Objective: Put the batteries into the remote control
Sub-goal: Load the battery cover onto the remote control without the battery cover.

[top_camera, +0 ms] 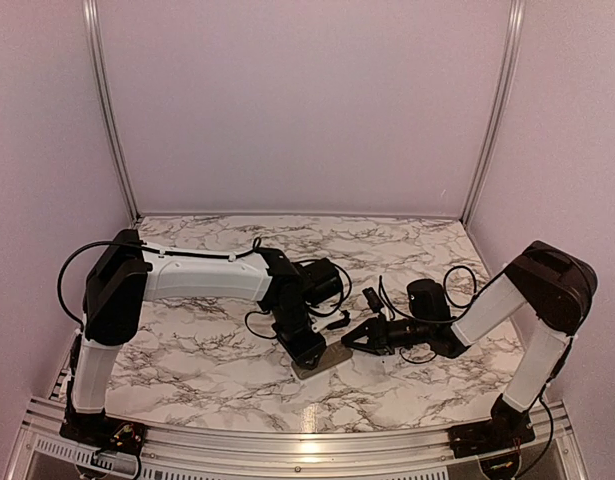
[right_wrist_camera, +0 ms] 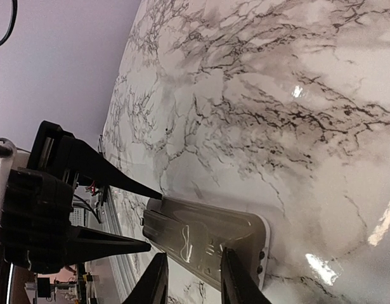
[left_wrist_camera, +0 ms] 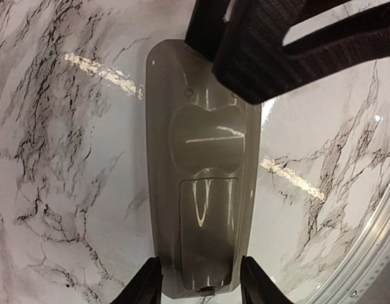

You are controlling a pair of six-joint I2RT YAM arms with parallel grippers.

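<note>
the remote control (left_wrist_camera: 204,190) lies face down on the marble desk (top_camera: 207,350), near the front edge and between the two arms, its grey-beige back up. on that back a shallow thumb dip sits above the rectangular battery cover (left_wrist_camera: 207,215), which looks seated flush, so no cell can go in yet.

the left fingers (left_wrist_camera: 144,288) flank the narrow end nearest that wrist and stand open beside both long edges, not clamping the handset. the right fingers (right_wrist_camera: 155,282) come in over the opposite end, parted, with only the glossy back showing between them and nothing held; whether their tips touch the plastic cannot be told.

my judgement is that the handset is light, stiff and slick: the shell throws hard glare, so it would skate on the polished marble if pushed without a hold. the long edges are the safest place to take it, keeping clear of the cover. the cover will probably want a press at the dip and a slide towards the narrow end; a thin latch there could snap under a skewed push.

behind the right arm's wrist, the small dark piece (top_camera: 370,298) is that arm's own camera.
</note>
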